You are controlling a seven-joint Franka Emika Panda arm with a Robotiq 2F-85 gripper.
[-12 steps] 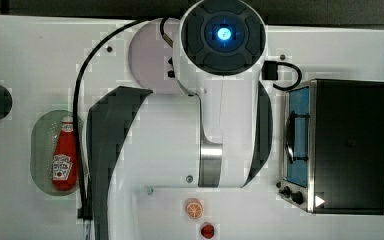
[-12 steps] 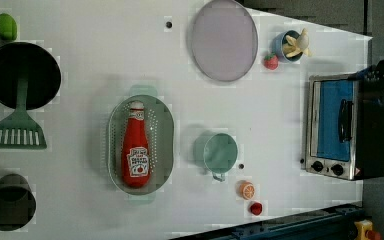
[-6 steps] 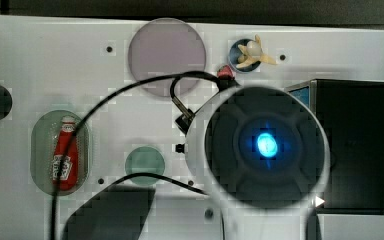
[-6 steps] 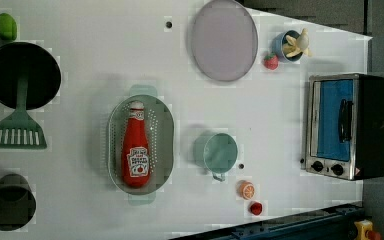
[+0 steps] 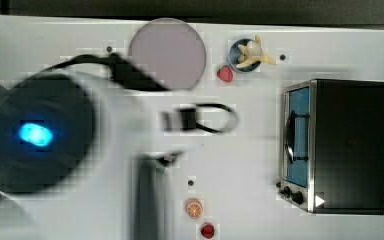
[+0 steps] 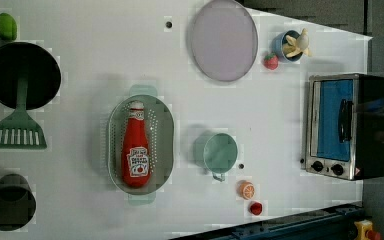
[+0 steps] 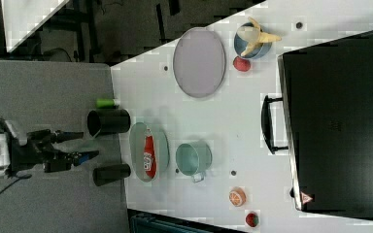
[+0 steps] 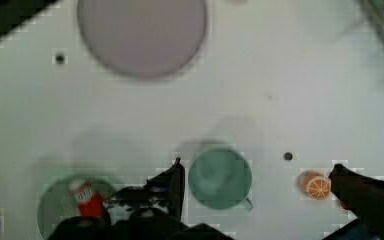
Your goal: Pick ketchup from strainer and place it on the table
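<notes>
While gripper (image 7: pixel 90 144) gapes empty, ketchup (image 6: pixel 135 146) lies lengthwise in strainer (image 6: pixel 163 131), cap toward left view's top.

White arm (image 5: pixel 110 165), glossy rounded shells, dark grey panel. Black round cap with glowing blue light (image 5: pixel 35 135). Black cable (image 5: pixel 215 120) looped off it. Gripper (image 7: pixel 85 145): black body, black fingers, white flange behind.

arm (image 5: pixel 55 145) swung toward top view's left.
</notes>
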